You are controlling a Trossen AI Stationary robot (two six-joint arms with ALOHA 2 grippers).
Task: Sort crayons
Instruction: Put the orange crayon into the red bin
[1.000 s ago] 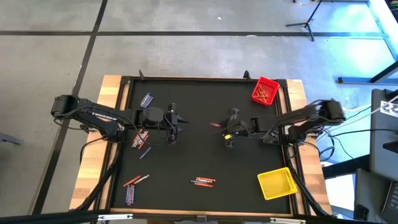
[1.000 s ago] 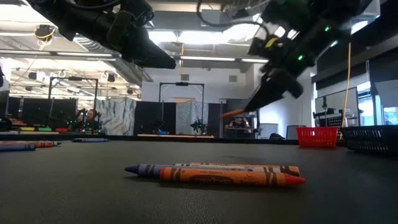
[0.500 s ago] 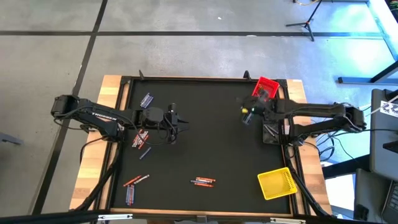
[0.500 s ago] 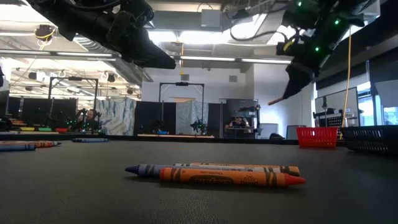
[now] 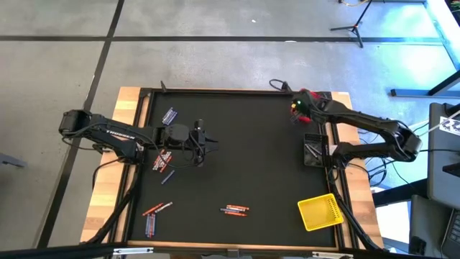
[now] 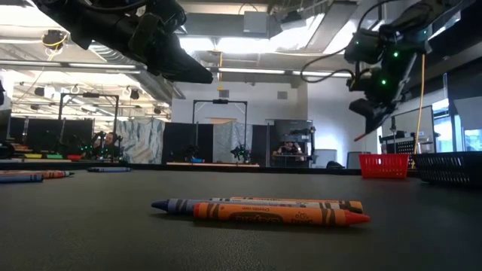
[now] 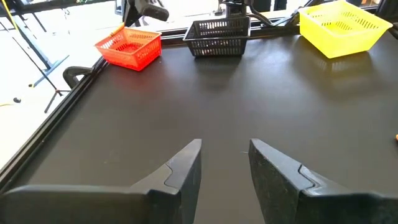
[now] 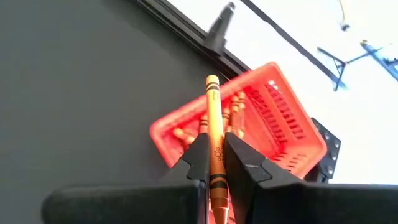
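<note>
Right gripper (image 8: 214, 163) clamped on thin orange wax crayon (image 8: 213, 121), long axis aimed into square red mesh bin (image 8: 286, 127) directly below, worktop's one-o'clock corner. Left gripper (image 7: 225, 163) parted, empty, idle at nine o'clock.

Two dark jointed arms (white lettering on the left one), black cables trailing.

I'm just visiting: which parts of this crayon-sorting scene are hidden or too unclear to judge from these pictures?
- High view: the red bin is mostly covered by the right arm, so its contents are hidden there.
- Right wrist view: the red bin is partly hidden behind the right gripper fingers.
- High view: the loose crayons are too small to count.
- Left wrist view: nothing lies between the left gripper fingers; the crayons under it are out of frame.
</note>
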